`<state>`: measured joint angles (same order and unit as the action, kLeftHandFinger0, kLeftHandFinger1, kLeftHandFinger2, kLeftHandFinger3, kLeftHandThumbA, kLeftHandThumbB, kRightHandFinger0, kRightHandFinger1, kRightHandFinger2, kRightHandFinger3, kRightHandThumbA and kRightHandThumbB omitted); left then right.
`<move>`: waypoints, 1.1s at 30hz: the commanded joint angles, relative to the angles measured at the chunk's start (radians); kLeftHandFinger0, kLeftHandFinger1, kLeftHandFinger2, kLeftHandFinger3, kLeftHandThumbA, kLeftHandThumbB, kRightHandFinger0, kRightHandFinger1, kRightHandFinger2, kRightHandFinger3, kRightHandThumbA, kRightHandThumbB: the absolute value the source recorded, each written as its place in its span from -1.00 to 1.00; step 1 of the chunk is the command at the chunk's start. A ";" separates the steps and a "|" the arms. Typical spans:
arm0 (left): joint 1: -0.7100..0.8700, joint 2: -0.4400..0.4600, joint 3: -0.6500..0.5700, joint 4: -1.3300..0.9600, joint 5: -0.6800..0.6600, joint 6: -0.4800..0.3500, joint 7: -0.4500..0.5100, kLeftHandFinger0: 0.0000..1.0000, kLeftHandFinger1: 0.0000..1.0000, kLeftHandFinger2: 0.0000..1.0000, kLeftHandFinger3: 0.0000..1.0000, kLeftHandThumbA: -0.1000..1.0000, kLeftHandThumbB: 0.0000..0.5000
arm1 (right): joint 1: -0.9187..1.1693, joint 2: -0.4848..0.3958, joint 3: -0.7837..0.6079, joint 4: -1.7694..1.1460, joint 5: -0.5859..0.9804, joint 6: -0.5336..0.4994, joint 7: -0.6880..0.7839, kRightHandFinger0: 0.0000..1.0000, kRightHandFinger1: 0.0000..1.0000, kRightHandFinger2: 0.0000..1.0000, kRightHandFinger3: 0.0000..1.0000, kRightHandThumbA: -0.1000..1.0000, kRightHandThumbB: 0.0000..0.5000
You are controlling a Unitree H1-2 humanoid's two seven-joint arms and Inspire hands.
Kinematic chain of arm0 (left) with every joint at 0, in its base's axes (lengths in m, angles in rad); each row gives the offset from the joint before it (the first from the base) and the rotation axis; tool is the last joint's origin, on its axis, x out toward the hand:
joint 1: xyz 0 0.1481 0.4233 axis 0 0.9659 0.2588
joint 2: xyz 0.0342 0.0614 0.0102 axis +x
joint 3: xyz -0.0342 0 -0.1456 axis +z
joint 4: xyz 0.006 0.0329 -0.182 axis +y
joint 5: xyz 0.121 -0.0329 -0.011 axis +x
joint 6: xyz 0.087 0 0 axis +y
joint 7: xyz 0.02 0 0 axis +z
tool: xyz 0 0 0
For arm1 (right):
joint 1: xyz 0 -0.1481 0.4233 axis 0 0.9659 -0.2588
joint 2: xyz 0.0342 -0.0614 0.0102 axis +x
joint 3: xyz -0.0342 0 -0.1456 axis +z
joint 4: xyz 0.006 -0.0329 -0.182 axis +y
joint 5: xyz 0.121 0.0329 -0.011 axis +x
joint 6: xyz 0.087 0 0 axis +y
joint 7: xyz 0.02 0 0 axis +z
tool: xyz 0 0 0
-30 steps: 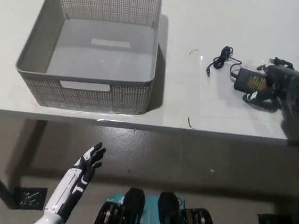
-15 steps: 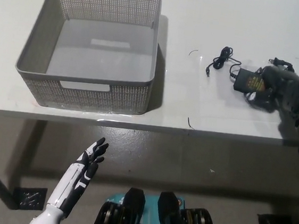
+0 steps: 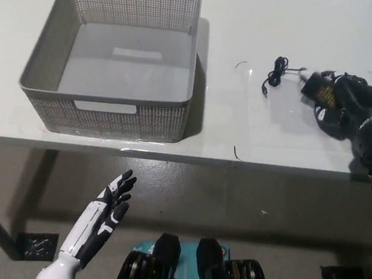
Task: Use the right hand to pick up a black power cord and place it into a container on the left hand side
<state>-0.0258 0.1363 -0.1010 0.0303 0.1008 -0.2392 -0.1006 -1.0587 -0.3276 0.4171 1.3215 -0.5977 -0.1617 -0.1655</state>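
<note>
A black power cord lies at the table's right: its adapter brick [image 3: 318,91] is gripped in my black right hand [image 3: 342,106], and its thin coiled cable [image 3: 275,72] trails left on the white table [image 3: 241,119]. The brick looks tilted and slightly raised. A grey perforated basket [image 3: 65,90] stands empty on the table's left. My white left hand [image 3: 109,205] hangs open below the table's front edge, far from the cord.
A small dark mark [image 3: 237,153] sits near the table's front edge, and a thin curved scrap [image 3: 240,64] lies between basket and cord. Grey floor shows below the table.
My right hand has closed on the adapter brick and pulled it up and to the right; the cable's end has shifted with it. The left hand drifted slightly.
</note>
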 commanded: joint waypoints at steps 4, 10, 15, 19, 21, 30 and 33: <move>-0.016 0.015 -0.005 -0.023 0.015 -0.002 -0.014 1.00 1.00 1.00 1.00 0.86 -0.03 | -0.072 -0.014 -0.050 -0.006 0.040 -0.097 -0.198 -0.79 0.00 0.60 0.67 -1.00 -0.50; -0.020 0.016 -0.004 -0.020 0.020 -0.006 -0.016 1.00 1.00 1.00 1.00 0.85 -0.09 | -0.111 -0.029 -0.076 -0.053 0.042 -0.114 -0.250 -0.93 -0.19 0.44 0.57 -1.00 -0.36; -0.021 0.018 -0.006 -0.021 0.032 -0.005 -0.014 1.00 1.00 1.00 1.00 0.85 -0.13 | -0.161 -0.048 -0.095 -0.095 0.028 -0.124 -0.307 -1.00 -0.27 0.38 0.44 -1.00 -0.31; -0.020 0.019 -0.005 -0.023 0.035 -0.005 -0.013 1.00 1.00 1.00 1.00 0.83 -0.18 | -0.212 -0.057 -0.126 -0.140 0.054 -0.123 -0.279 -0.92 -0.09 0.56 0.75 -1.00 -0.42; -0.022 0.019 -0.005 -0.025 0.039 0.001 -0.012 1.00 1.00 1.00 1.00 0.82 -0.19 | -0.229 -0.058 -0.139 -0.196 0.056 -0.113 -0.262 -0.81 -0.04 0.55 0.72 -1.00 -0.43; -0.004 0.017 -0.008 -0.033 0.024 0.014 -0.026 1.00 1.00 1.00 1.00 0.90 -0.12 | -0.176 0.025 -0.145 -0.522 0.046 -0.036 -0.188 -0.86 -0.07 0.56 0.56 -1.00 -0.28; -0.002 0.018 -0.010 -0.032 0.028 0.007 -0.025 1.00 1.00 1.00 1.00 0.89 -0.16 | -0.152 0.082 -0.139 -0.612 0.050 -0.021 -0.165 -0.81 -0.02 0.61 0.57 -1.00 -0.20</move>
<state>-0.0269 0.1409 -0.1040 0.0284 0.1272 -0.2200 -0.1117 -1.1808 -0.2986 0.2835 0.8218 -0.5613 -0.2064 -0.3601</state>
